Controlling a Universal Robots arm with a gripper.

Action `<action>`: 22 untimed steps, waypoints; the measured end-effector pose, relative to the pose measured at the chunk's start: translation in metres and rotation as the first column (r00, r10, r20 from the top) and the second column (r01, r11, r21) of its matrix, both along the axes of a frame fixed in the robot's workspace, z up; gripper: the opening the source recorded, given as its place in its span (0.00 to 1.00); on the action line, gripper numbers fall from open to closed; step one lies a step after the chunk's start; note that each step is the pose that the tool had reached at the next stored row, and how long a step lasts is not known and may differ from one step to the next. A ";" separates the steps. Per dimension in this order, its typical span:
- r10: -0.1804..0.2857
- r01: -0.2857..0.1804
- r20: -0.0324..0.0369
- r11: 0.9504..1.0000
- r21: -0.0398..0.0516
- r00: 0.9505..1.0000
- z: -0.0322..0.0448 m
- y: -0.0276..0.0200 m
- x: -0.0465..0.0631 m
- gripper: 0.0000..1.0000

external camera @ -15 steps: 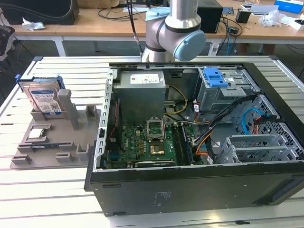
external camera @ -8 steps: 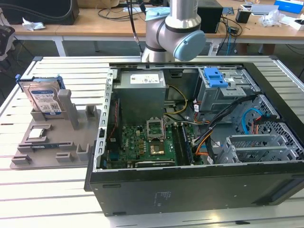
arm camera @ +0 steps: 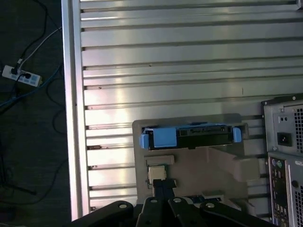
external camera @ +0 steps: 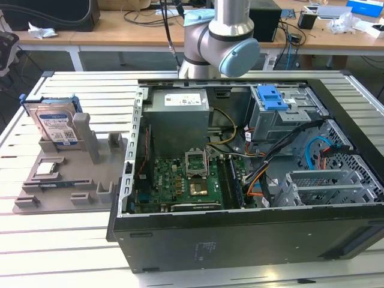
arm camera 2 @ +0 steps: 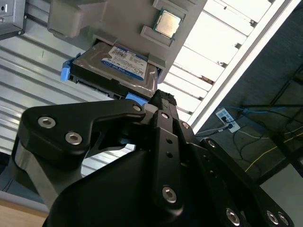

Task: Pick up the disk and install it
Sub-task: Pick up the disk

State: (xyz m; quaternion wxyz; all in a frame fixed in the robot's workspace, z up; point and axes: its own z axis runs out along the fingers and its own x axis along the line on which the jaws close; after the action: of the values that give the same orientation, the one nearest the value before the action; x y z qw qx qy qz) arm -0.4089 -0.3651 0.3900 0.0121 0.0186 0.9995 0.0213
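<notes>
Disk [external camera: 55, 125]: found standing on edge in a slot at the back of the grey holder [external camera: 75, 171], label facing out, blue bracket framing it, at the exterior view's left on the slatted table [external camera: 60, 240]. Not yet picked up and touched by nothing. Noted just in front of it on the same holder: a small square chip [external camera: 48, 170], no part of this job. Recorded beside the holder, at the exterior view's right: an open computer case [external camera: 240, 231], with a drive cage under a blue latch [external camera: 273, 96] in its far corner. Judged the likely seat for the disk, though not confirmed. Gripper [arm camera: 164, 182]: seen in the first wrist view hanging over the holder, fingertips set together, holding nothing, lined up nearer the chip than the disk. Seen in the second wrist view apart from the disk as well, poised off one blue end of the bracket. Step in hand assessed as the approach to the pick, the first part of the task, with installation not begun. Next move judged to call for spreading the fingertips wide enough to span the disk across its thin dimension, centring over the upper edge between the blue ends, and coming down straight. Care advised to stay off the chip and the holder's upright posts.
</notes>
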 end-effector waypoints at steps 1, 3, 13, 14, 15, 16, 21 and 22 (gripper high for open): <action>0.035 -0.035 0.000 0.999 0.000 0.999 0.0000 0.0000 0.000 0.11; 0.106 -0.106 0.000 0.994 0.000 0.994 0.0000 -0.0001 0.000 0.11; 0.294 -0.294 0.000 0.956 0.000 0.956 0.0000 -0.0001 0.000 0.11; 0.341 -0.341 0.000 0.940 0.000 0.940 0.0000 -0.0001 0.000 0.11; 0.373 -0.373 0.000 0.928 0.000 0.928 0.0000 -0.0001 0.000 0.11; 0.394 -0.394 0.000 0.919 0.000 0.919 0.0001 -0.0001 0.000 0.11; 0.467 -0.467 0.000 0.884 0.000 0.884 0.0000 -0.0001 0.000 0.11; 0.481 -0.481 0.000 0.877 0.000 0.877 0.0000 -0.0001 0.000 0.11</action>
State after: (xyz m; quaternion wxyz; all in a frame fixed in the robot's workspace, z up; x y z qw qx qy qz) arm -0.4088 -0.3652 0.3900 0.0065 -0.2303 0.9728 0.0236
